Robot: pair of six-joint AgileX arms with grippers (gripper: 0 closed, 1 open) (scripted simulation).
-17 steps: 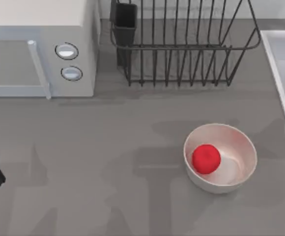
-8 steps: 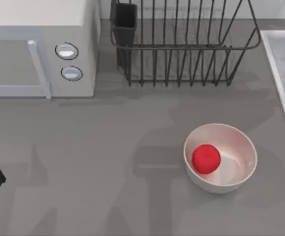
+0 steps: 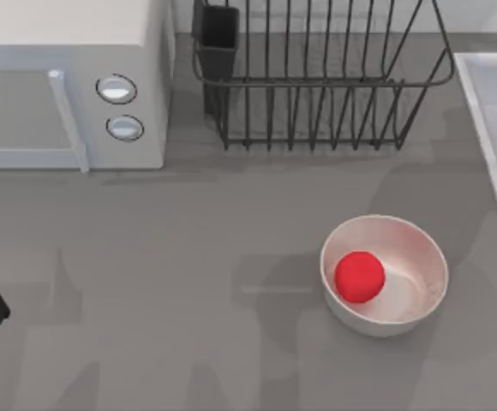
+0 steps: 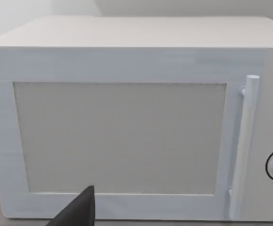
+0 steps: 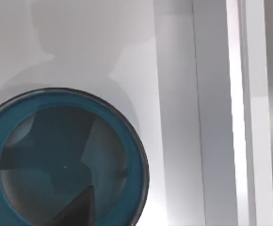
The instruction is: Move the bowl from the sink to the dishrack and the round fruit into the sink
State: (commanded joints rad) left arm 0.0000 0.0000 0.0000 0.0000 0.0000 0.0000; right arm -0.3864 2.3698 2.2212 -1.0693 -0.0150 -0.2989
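Observation:
The teal-blue bowl (image 5: 66, 160) sits upright on the pale floor of the sink (image 5: 174, 94), seen from straight above in the right wrist view. A dark part of my right gripper (image 5: 77, 209) hangs over the bowl. The sink's raised rim (image 3: 487, 111) runs along the table's right edge. The round fruit (image 3: 359, 276), a red ball, lies inside a plain white bowl (image 3: 420, 253) on the table. The black wire dishrack (image 3: 317, 86) stands at the back with nothing in it. My left gripper (image 4: 77, 214) is parked at the table's left edge, facing the microwave.
A white microwave (image 3: 68, 77) fills the back left corner, its door shut. The dishrack's dark utensil cup (image 3: 218, 34) stands next to it. Open grey tabletop (image 3: 188, 282) lies between the microwave and the white bowl.
The arm's shadow on the table has slid right, toward the sink. The white bowl, the red ball and the left arm have not moved.

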